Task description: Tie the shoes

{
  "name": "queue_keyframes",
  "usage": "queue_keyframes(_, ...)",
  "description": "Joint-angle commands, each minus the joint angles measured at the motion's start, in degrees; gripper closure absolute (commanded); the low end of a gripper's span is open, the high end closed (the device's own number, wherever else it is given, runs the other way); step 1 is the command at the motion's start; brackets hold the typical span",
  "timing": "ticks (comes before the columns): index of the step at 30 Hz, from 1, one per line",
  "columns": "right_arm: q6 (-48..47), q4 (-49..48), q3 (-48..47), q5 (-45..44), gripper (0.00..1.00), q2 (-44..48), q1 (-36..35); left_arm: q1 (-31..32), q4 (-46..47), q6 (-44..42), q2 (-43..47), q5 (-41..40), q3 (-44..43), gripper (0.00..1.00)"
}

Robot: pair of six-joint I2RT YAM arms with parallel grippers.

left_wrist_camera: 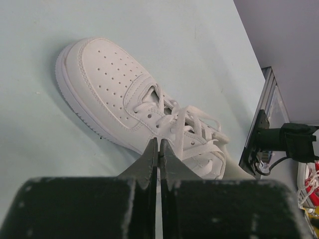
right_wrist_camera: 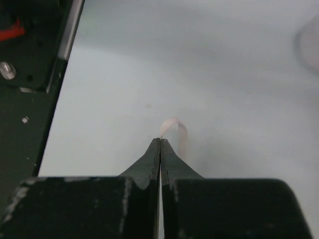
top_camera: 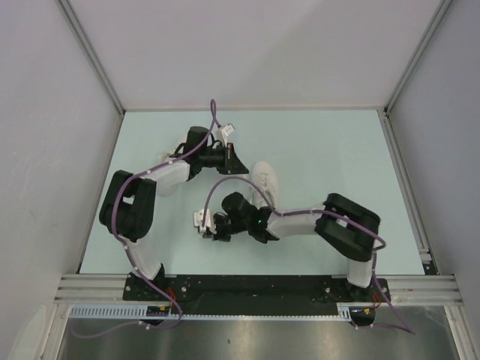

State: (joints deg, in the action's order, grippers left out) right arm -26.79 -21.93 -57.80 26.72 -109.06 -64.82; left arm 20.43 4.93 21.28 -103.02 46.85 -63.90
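Plainly two small all-white low-top sneakers show. One lies on the pale blue-green tabletop (left_wrist_camera: 35, 149) near the middle, between the two arms, with its thin white laces (left_wrist_camera: 194, 124) loose and untied across the tongue. The second shoe is mostly hidden under the left forearm.

The left gripper (left_wrist_camera: 158, 145) has its black fingers pressed together with no gap, and its tips are right at the sneaker's side by the eyelets. Whether a lace is caught between them I cannot tell. The right gripper (right_wrist_camera: 160, 143) is low over the tabletop, nearer the arm bases and to the left of the sneaker. It is likewise fully closed, and a short curl of flat white lace end (right_wrist_camera: 174, 124) rises from its tips, so it appears to be pinching that strand.

The hold looks slight, with only the very tips on a thin, slippery strand, so a firm pull could draw the lace out of the pinch. The sneaker is probably light and nothing pins it down. Tension from the right could therefore drag or turn it rather than tighten anything, more so if the left holds no lace to pull against. The two wrists also work close together, and crossing strands there risks a bump or a snag on the eyelets.
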Motion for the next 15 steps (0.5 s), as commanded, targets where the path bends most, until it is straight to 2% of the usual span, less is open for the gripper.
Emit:
queue_keyframes(1,6.39,1.62,-1.35,0.17,1.00,15.78,4.60,-0.30,-2.72,-3.43,1.33,0.61,-4.38,1.00)
queue_keyframes(4,8.93,7.50,-1.35,0.70,1.00,24.83,8.63,-0.30,-4.92,-5.89,2.74,0.08,-7.55,1.00)
queue_keyframes(8,10.52,19.10,-1.26,-0.09,1.00,33.28,14.95,-0.30,-14.04,-11.07,5.02,-0.88,-11.94,1.00)
queue_keyframes(9,10.70,23.99,-1.00,-0.18,1.00,36.60,16.20,-0.30,-15.29,-13.61,6.16,-1.06,-12.47,1.00)
queue_keyframes(15,11.93,35.36,2.07,-3.33,1.00,48.75,23.06,-0.56,-20.91,-19.51,11.61,-2.90,-13.27,1.00)
